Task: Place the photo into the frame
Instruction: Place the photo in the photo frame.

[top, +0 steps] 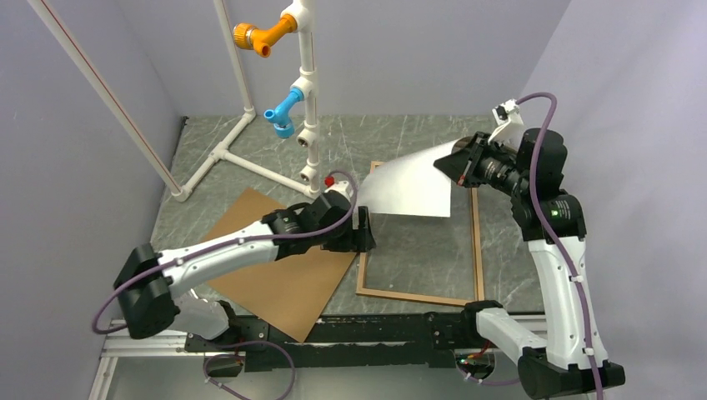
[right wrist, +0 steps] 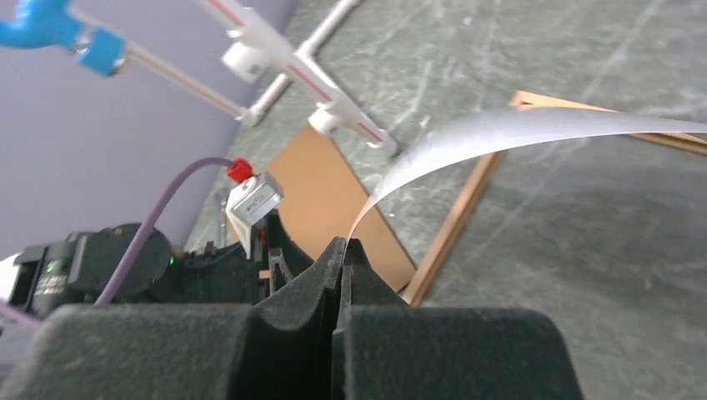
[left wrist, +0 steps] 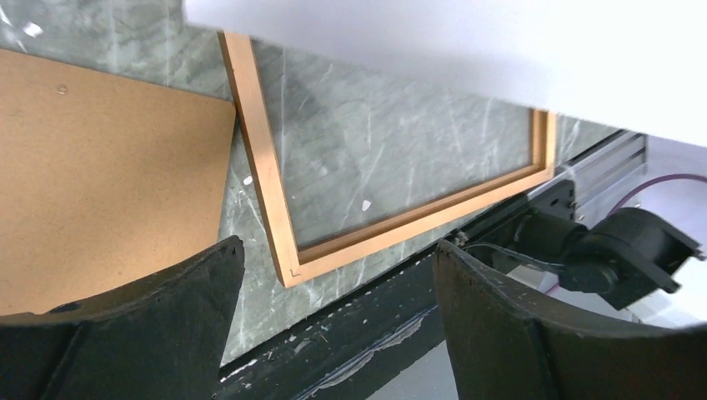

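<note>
The large rectangular photo print is held up off the desk with its plain white back facing upward; its printed side cannot be seen. It bows in a shallow arc and hangs over the far left part of the thin light-brown wooden picture frame. The frame lies flat on the desk, whose marbling shows through its clear pane.

The right pincer is clenched on the right edge of the photo. In the right wrist view the sheet comes out of the pressed-together fingers and curves away over the frame.

The left pincer sits low at the frame's left rail, just below the photo's near left corner. It is released: in the left wrist view its two black fingers stand wide apart with nothing between them, and the photo passes above them.

To the left of the frame, a plain brown hardboard backing sheet lies flat under the left arm, one corner just beside the frame's left rail.

The desk is grey-green and marbled. At its far side stands a white pipe rack with an orange fitting and a blue fitting.
</note>
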You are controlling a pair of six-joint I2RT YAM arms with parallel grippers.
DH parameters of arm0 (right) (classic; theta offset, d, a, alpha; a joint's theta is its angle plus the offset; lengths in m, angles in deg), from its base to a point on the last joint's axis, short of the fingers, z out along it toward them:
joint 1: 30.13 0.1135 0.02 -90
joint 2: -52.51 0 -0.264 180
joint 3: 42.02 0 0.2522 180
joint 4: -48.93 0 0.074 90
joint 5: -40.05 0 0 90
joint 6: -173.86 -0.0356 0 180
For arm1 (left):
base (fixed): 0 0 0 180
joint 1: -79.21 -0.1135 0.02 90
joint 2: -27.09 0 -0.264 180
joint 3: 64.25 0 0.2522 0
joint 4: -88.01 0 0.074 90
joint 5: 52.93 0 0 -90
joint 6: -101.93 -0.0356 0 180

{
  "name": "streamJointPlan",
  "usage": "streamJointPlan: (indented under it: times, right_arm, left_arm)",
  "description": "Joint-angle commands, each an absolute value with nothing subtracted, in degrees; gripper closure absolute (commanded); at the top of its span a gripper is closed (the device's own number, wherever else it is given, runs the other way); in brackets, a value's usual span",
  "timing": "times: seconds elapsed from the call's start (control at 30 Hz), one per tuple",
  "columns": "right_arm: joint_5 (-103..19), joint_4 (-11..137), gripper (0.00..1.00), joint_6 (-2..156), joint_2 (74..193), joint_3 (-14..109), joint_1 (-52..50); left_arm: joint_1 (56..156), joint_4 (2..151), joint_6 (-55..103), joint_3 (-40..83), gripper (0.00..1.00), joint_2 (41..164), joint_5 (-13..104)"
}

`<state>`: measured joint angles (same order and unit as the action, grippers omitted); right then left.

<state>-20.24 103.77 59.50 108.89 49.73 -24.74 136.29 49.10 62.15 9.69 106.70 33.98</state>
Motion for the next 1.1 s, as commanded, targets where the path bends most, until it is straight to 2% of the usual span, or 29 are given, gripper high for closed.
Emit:
streamJointPlan:
  times: [0.0,0.27,0.6,0.77,1.07]
  right_arm:
    - [-9.8,96.3,1.00,58.4,106.4,53.1,-24.8]
    - [-10.9,97.9,1.00,59.8,101.8,44.3,-24.8]
    - [-16.0,99.8,1.00,60.8,96.9,18.0,-24.8]
    - [-22.0,105.0,1.00,62.1,99.7,15.4,-24.9]
    - [-26.8,105.3,1.00,58.9,104.3,12.7,-24.9]
  left_arm:
    - [135.8,50.3,62.1,6.8,0.12,100.3,28.8]
    - [134.4,47.2,66.4,0.8,0.12,90.9,21.5]
    - [133.2,47.2,68.1,-3.5,0.12,83.6,19.1]
    - [132.5,46.0,67.8,-3.1,0.13,84.8,20.0]
    - [132.3,46.4,67.4,-2.1,0.14,87.7,22.1]
